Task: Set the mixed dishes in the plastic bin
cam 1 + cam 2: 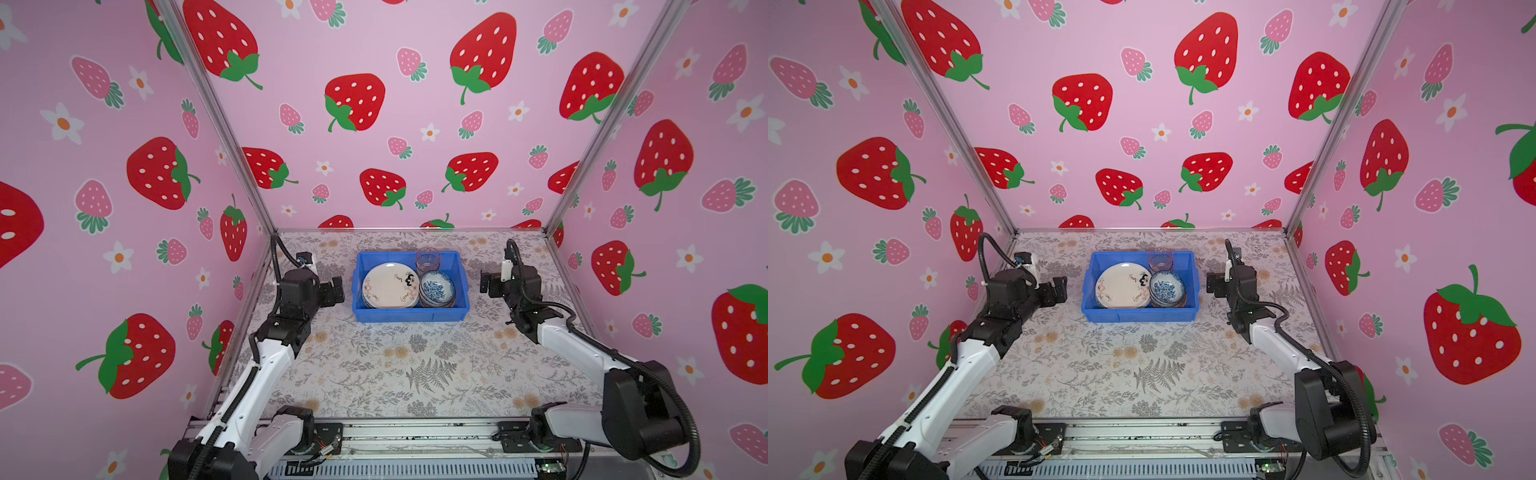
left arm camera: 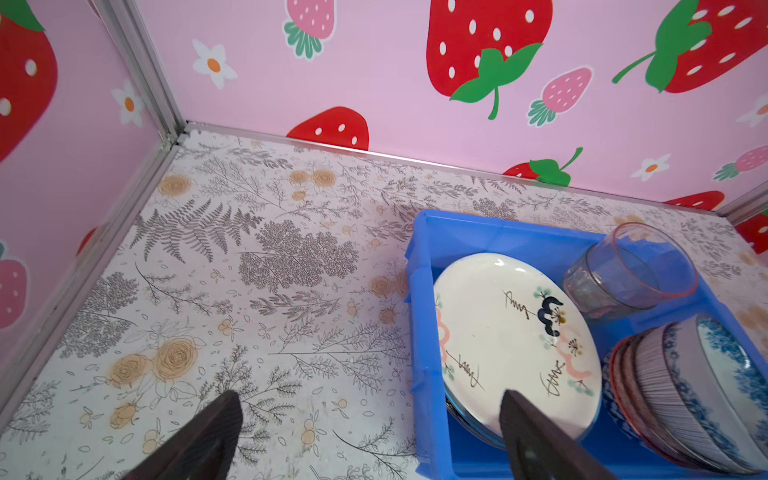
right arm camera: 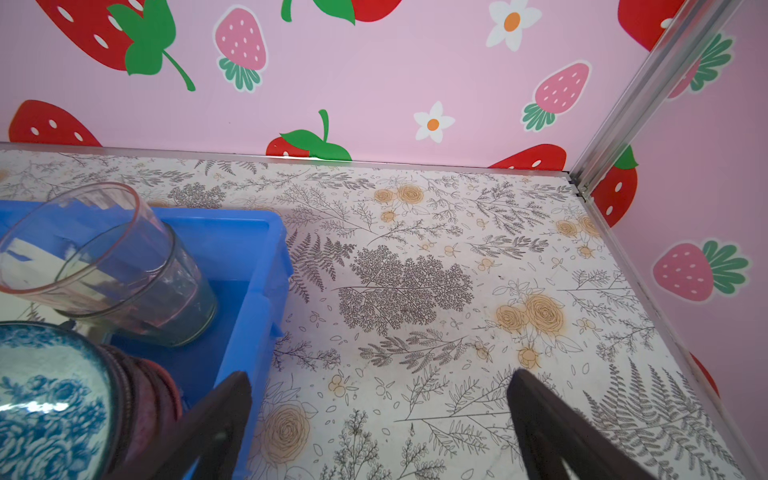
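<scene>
Both arms share one build. The left arm and right arm have glossy white, rounded link shells joined by chunky matte black joint housings. A black ribbed cable conduit loops along each arm behind the hand. Just behind the black left gripper sits a small white block with a blue fleck. Behind the black right gripper is a slim white block. From the wrist cameras, the fingers are dark, flat, tapering blades with a fine surface texture.
</scene>
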